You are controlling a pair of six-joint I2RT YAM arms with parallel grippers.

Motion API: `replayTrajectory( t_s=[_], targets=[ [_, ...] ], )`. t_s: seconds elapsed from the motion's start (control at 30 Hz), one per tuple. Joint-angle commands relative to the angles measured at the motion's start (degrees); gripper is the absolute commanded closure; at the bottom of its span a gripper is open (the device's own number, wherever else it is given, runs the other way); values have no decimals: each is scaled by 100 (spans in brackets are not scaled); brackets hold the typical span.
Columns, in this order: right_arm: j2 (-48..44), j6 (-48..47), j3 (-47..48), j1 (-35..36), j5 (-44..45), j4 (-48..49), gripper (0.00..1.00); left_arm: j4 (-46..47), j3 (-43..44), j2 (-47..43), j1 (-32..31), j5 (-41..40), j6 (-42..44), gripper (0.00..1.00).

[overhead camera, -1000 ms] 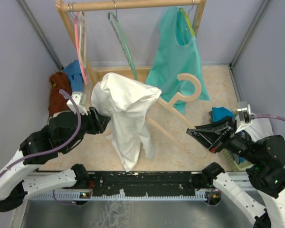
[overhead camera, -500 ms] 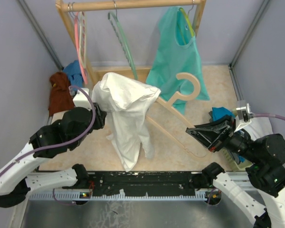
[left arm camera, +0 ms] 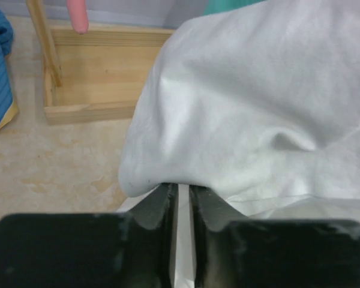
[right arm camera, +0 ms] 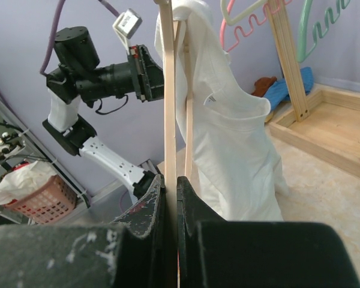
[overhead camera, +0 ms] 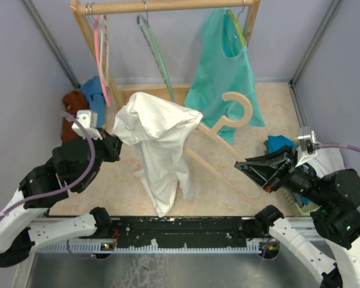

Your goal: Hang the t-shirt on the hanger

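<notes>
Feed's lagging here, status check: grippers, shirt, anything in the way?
Left gripper shut on t-shirt edge. Right gripper shut on hanger bar. One hanger arm carries the t-shirt. Teal top hangs beside hook.

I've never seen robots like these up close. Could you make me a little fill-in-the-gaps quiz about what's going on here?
The right pincer is shut on the beige ____.
Draped over one end of the hanger is a white ____.
The left pincer, pinching the t-shirt, is ____ (open or shut).
Missing words: hanger; t-shirt; shut.
</notes>
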Motion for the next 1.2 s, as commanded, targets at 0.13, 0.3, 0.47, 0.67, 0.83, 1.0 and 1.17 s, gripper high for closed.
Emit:
replayTrajectory(
  t_s=[0.13,0.3,0.47,0.67,0.83,1.0,1.17],
  targets=[
    [43,-50,201,21,-9,593,100,397,-391,-788,-6,767,-364,69],
    [41,-41,228,25,-25,584,100,927,-887,-1313,-5,1031,-433,75],
    [16,-33,220,20,-26,542,100,1251,-764,-1300,-6,1178,-256,80],
    [-11,-29,209,25,-21,532,100,1377,-359,-1070,-6,1422,-138,57],
    [13,-20,235,20,-9,543,100,740,-398,-1151,-5,1015,-1066,46],
    [65,-11,296,21,-85,582,100,-48,-666,-1247,-6,760,-1980,37],
    [119,20,354,20,-130,615,100,-26,-1331,-1625,-6,641,-2546,3]
  ],
)
